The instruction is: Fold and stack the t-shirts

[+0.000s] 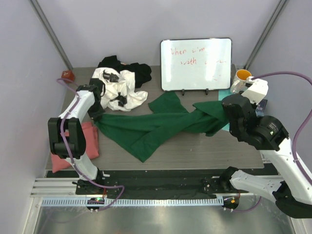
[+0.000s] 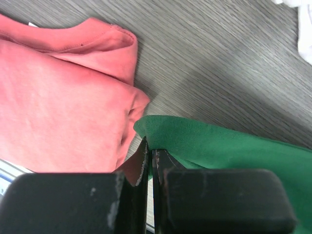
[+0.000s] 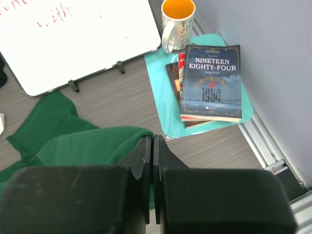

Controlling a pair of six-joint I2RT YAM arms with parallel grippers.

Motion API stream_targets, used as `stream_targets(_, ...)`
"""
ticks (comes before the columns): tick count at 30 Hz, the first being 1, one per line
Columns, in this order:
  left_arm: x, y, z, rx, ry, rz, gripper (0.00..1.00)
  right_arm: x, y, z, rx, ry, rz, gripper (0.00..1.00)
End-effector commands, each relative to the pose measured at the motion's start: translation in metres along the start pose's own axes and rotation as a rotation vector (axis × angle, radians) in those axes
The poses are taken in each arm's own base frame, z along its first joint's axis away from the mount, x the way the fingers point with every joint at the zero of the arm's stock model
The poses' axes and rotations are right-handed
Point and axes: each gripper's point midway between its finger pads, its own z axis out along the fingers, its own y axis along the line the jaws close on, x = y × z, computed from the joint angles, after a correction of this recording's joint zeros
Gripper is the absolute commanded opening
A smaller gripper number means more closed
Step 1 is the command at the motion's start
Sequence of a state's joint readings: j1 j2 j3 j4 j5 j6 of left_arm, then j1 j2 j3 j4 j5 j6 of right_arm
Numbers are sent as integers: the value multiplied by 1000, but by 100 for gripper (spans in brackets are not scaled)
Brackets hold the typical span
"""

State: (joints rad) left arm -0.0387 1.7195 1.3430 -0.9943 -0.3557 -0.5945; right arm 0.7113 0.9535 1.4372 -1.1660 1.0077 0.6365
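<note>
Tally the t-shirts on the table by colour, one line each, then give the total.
dark green t-shirt: 1
salmon pink t-shirt: 1
white t-shirt: 1
black t-shirt: 1
Total: 4

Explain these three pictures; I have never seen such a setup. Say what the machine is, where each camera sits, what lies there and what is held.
Two robot arms stand at the table's near edge, each with a two-finger gripper. The wide picture comes from a fixed camera above and behind them; the other two from cameras on the wrists. The left gripper and the right gripper are shut on the dark green t-shirt, stretched between them. Also there: a pink t-shirt, a white t-shirt and a black t-shirt heaped, a whiteboard, a red ball, a teal mat bearing books, Nineteen Eighty-Four on top, and a mug.
</note>
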Motion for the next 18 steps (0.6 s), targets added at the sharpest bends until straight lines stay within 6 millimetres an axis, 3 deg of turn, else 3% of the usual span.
stream_targets(1,-11,8,-9,-4,-52,-39,0,-34,3,-6,-19,-78,42,1)
stream_targets(6,-15,8,-8,16,-50,-57,0,-43,15,-9,-81,-87,53,1)
stream_targets(11,-1,-11,1,93,35,-16,0,-32,27,-4,-108,-57,32,1)
stream_targets(18,-8,-3,-4,70,-18,-33,0,-22,32,-1,-133,-41,17,1)
